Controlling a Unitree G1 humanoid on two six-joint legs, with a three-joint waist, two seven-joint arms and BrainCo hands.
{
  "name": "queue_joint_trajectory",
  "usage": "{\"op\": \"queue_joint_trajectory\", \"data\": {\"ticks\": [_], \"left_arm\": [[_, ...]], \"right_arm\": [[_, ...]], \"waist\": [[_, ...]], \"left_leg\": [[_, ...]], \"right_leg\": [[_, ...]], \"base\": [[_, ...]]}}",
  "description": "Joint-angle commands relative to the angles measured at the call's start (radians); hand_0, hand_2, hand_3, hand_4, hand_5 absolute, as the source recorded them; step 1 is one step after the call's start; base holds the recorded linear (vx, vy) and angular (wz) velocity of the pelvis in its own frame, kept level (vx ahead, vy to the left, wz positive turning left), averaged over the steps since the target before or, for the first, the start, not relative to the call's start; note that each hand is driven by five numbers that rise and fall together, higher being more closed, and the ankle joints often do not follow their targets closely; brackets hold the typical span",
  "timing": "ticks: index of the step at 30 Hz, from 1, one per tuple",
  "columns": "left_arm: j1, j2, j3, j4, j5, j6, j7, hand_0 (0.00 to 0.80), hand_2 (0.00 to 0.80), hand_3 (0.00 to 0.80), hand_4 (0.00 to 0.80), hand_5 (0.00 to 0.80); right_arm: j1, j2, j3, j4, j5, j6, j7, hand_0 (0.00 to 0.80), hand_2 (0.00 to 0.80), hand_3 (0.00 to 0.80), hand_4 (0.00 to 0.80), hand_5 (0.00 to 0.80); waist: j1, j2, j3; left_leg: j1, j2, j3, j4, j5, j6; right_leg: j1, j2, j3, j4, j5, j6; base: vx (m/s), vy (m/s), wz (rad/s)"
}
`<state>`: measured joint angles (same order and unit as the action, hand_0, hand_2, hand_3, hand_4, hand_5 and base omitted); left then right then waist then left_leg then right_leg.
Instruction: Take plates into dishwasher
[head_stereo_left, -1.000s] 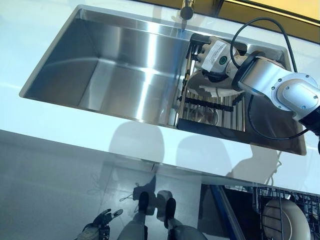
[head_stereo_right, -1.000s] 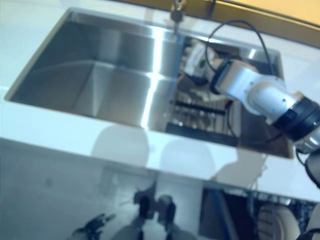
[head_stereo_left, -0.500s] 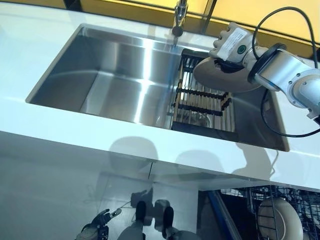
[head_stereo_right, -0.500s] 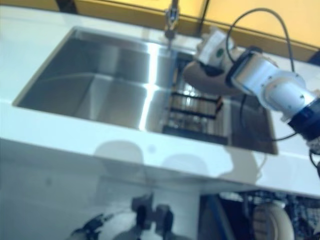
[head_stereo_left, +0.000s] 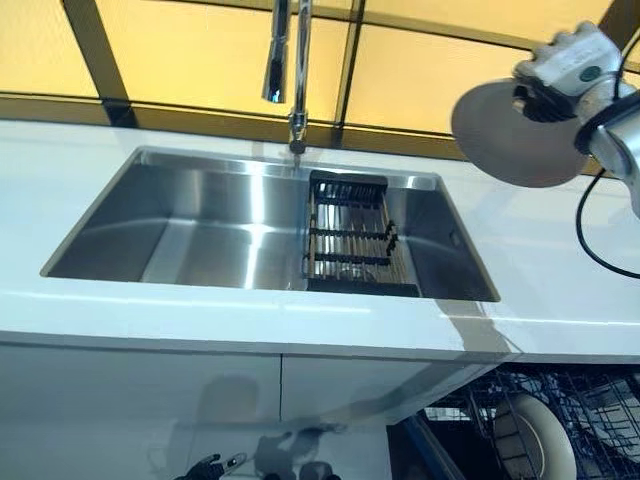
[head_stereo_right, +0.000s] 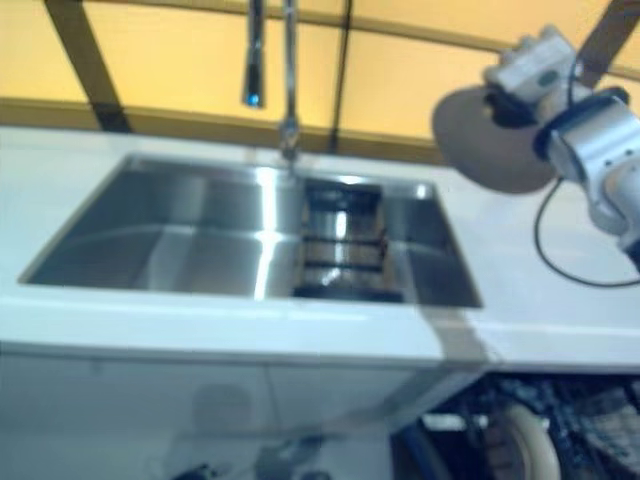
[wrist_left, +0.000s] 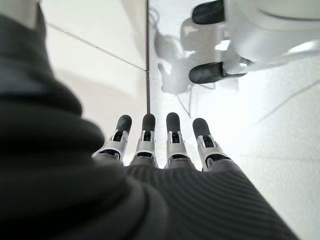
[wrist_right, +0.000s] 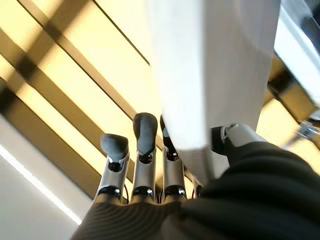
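Observation:
My right hand is shut on a round plate and holds it tilted in the air, above the white counter to the right of the sink. The plate's grey underside faces me. In the right wrist view the plate shows edge-on as a white slab, pinched between the fingers and the thumb. A second plate stands on edge in the dishwasher rack at the lower right. My left hand hangs low by the cabinet front with straight fingers, empty.
A steel sink is set in the white counter, with a dark wire drying rack in its right part. A tall faucet stands behind the sink. Yellow panels run along the back.
My right hand has lifted the plate out of the sink's drying rack and carried it up and to the right. The camera has tilted up, so the whole scene has shifted.

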<state>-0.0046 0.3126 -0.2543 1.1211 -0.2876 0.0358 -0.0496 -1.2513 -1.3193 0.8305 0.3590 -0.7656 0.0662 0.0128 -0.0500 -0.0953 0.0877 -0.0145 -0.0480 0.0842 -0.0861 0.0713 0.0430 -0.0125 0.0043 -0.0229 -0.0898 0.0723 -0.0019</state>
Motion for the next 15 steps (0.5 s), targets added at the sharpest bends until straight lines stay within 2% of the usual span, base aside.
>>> {"op": "queue_joint_trajectory", "data": {"ticks": [1, 6, 11, 15], "left_arm": [[-0.011, 0.013, -0.018, 0.046, 0.046, -0.002, -0.016, 0.0, 0.0, 0.0, 0.0, 0.0], [-0.006, 0.012, -0.027, 0.044, 0.067, 0.004, -0.022, 0.0, 0.0, 0.0, 0.0, 0.0], [0.006, 0.01, -0.027, 0.042, 0.069, 0.004, -0.02, 0.0, 0.0, 0.0, 0.0, 0.0], [0.014, 0.013, -0.018, 0.04, 0.067, 0.004, -0.023, 0.0, 0.0, 0.0, 0.0, 0.0]], "right_arm": [[-0.021, -0.071, -0.07, 0.095, 0.066, 0.06, -0.036, 0.8, 0.8, 0.8, 0.8, 0.8], [0.054, -0.134, -0.13, 0.162, 0.17, 0.039, -0.052, 0.8, 0.8, 0.8, 0.8, 0.8], [0.183, -0.194, -0.249, 0.214, 0.224, -0.003, -0.082, 0.8, 0.8, 0.8, 0.8, 0.8], [0.371, -0.237, -0.423, 0.247, 0.29, -0.024, -0.093, 0.8, 0.8, 0.8, 0.8, 0.8]], "waist": [[-0.007, -0.007, -0.037], [-0.041, -0.003, -0.054], [-0.066, 0.004, -0.059], [-0.093, 0.013, -0.058]], "left_leg": [[0.05, 0.004, 0.0, -0.001, -0.125, 0.014], [0.06, 0.013, 0.032, -0.001, -0.132, 0.013], [0.064, 0.021, 0.057, -0.001, -0.135, 0.012], [0.064, 0.029, 0.081, -0.001, -0.137, 0.012]], "right_leg": [[0.026, 0.016, 0.011, 0.003, -0.032, 0.084], [0.021, 0.027, 0.04, 0.008, -0.029, 0.085], [0.016, 0.036, 0.062, 0.011, -0.029, 0.085], [0.006, 0.043, 0.076, 0.018, -0.029, 0.085]], "base": [[0.004, -0.045, -0.13], [0.012, -0.041, -0.2], [0.001, -0.039, -0.14], [-0.025, -0.046, -0.15]]}}
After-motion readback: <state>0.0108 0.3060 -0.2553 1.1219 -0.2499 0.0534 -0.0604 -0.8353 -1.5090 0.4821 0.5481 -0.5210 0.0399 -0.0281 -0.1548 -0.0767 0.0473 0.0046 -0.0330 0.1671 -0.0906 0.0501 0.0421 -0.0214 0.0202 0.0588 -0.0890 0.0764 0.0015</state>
